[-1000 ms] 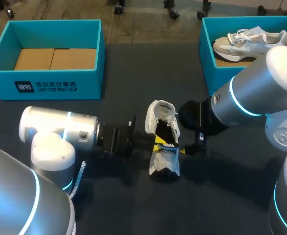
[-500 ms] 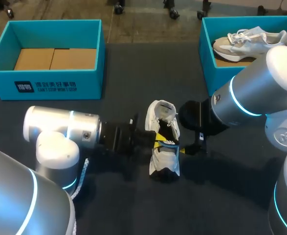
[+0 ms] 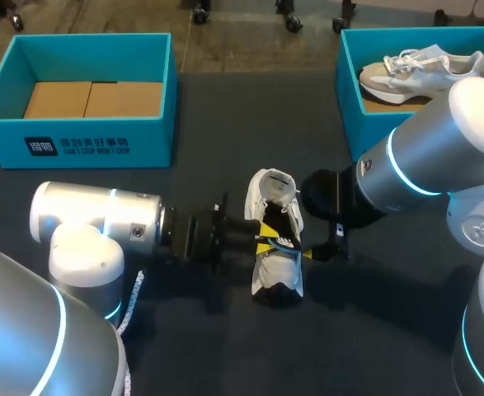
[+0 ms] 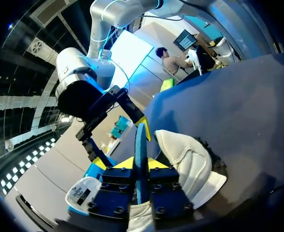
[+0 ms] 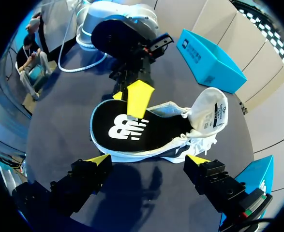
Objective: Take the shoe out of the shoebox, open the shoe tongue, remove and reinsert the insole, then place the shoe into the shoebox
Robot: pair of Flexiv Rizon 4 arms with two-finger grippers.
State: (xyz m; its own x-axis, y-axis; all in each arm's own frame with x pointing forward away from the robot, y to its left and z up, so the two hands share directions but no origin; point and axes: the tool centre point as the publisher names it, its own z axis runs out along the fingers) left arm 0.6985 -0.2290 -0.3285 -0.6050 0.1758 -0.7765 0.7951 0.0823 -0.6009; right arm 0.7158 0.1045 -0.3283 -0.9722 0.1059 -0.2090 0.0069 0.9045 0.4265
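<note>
Operator: What is on the counter [image 3: 217,124]?

Spotter: You have two teal shoeboxes at its far side. The left shoebox [image 3: 77,148] holds only brown cardboard [image 3: 93,99] on its floor. The right shoebox [image 3: 347,99] holds a second shoe [image 3: 419,70], pale, lying lengthwise inside it.

Operator: And the shoe I'm working on?

Spotter: Your shoe [image 3: 279,266] is outside both boxes, in the middle of the counter between your two arms. Its heel points toward you and its toe away. The black insole [image 5: 127,128] lies over the shoe's opening, and its white-marked face is turned toward your right wrist. I cannot tell how far out it is.

Operator: The end effectors?

Spotter: Your left end effector [image 4: 141,164] is clenched on the insole at the shoe's left flank, with both yellow tips pressing the thin blue edge from either side. Your right end effector [image 5: 148,159] is released, with its fingers spread wide just beside the shoe's right flank. The shoe lies ahead of that gap, and I cannot tell whether either tip touches it.
</note>
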